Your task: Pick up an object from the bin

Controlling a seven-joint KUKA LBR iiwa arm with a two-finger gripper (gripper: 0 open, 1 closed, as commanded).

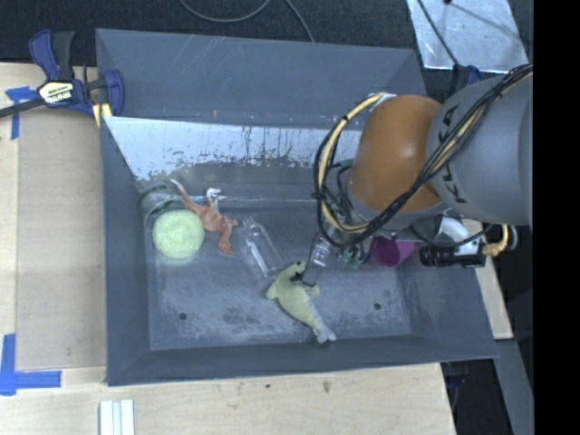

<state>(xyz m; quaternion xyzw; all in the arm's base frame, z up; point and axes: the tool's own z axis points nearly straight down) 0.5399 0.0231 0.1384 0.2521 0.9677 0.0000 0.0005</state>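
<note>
The claw (314, 263) sits at the upper end of the one pale yellow-green soft toy (297, 299), which lies mid-floor near the front wall of the grey metal bin (272, 152). It seems to touch the toy; whether it is released or clenched I cannot tell. Bare floor lies left of the toy. Farther off are one clear plastic piece (257, 247), one salmon rubber dinosaur (216, 217), one fuzzy pale green ball (178, 234) and one purple cup (390, 252).

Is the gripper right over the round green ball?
No, the round green ball lies far to the left, while the gripper is near the middle, by a yellow-green toy.
</note>
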